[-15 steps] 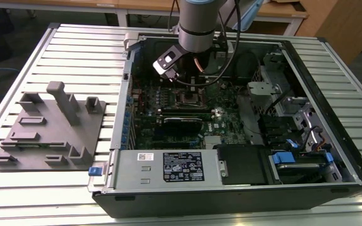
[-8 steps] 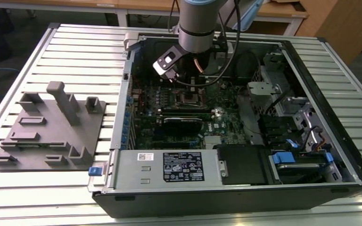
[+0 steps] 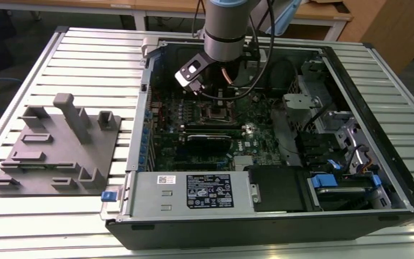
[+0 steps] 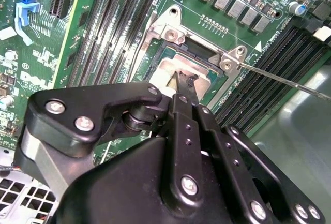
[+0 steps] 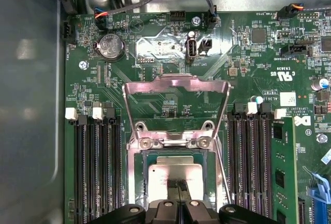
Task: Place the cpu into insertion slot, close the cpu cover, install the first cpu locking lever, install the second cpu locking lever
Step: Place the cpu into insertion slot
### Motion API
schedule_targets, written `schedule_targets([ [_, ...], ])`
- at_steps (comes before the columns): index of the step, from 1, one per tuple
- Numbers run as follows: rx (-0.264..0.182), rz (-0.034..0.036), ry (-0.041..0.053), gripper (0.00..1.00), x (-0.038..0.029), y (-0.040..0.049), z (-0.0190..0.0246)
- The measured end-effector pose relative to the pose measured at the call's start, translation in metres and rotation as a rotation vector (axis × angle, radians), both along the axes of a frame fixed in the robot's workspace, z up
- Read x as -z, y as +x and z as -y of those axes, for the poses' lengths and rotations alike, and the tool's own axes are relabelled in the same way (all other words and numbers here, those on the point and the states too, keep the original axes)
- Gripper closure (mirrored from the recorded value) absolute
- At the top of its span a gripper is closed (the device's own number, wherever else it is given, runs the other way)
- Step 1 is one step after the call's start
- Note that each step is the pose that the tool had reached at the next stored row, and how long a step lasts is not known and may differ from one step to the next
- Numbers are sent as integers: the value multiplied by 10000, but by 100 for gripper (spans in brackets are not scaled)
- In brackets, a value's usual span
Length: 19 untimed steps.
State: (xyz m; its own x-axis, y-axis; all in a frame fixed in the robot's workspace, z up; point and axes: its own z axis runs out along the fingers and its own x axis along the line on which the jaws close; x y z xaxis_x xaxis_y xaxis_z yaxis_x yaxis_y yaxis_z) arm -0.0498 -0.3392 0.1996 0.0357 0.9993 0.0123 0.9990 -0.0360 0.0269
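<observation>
The cpu [image 5: 173, 175], a flat silvery square, lies in the insertion slot [image 5: 135, 175] on the green motherboard. It also shows as a pale silvery patch, the cpu [image 4: 166, 71], inside the slot's metal rim [image 4: 155, 33]. The cpu cover [image 5: 176, 83] stands swung up and open behind the slot. My gripper [image 5: 179, 185] is shut, its tips together over the middle of the chip's top; contact is unclear. In the second wrist view the gripper [image 4: 181, 83] hangs just above the chip. A thin wire locking lever [image 4: 284, 79] sticks out sideways, unlatched. In the exterior view the gripper [image 3: 220, 105] reaches down inside the case.
Black memory slots [image 5: 95, 167] flank the socket on both sides, with one green module [image 5: 282, 172] fitted. The open computer case [image 3: 264, 218] lies on a slatted white table [image 3: 84, 59]. A grey fixture plate [image 3: 56, 151] sits on the exterior view's left. Cables and drive bays [image 3: 336, 140] crowd the case's right side.
</observation>
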Motion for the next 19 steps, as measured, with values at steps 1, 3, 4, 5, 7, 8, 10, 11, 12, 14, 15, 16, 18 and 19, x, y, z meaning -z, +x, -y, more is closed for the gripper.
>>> schedule_targets([
  [1,0,0,-1,90,0,0,0],
  [3,0,1,2,90,2,0,0],
  [4,0,1,2,90,3,0,0],
  [5,0,0,1,90,7,0,0],
  [7,0,-5,-9,90,15,-1,2],
  [8,0,-4,-7,90,16,-1,1],
  [10,0,0,0,90,19,0,0],
  [11,0,1,2,90,20,0,0],
  [12,0,1,2,90,20,0,0],
  [14,0,1,1,90,20,0,0],
  [15,0,0,1,90,21,0,0],
  [16,0,0,1,90,23,0,0],
  [18,0,-1,-1,90,23,0,0],
  [19,0,0,0,90,23,0,0],
])
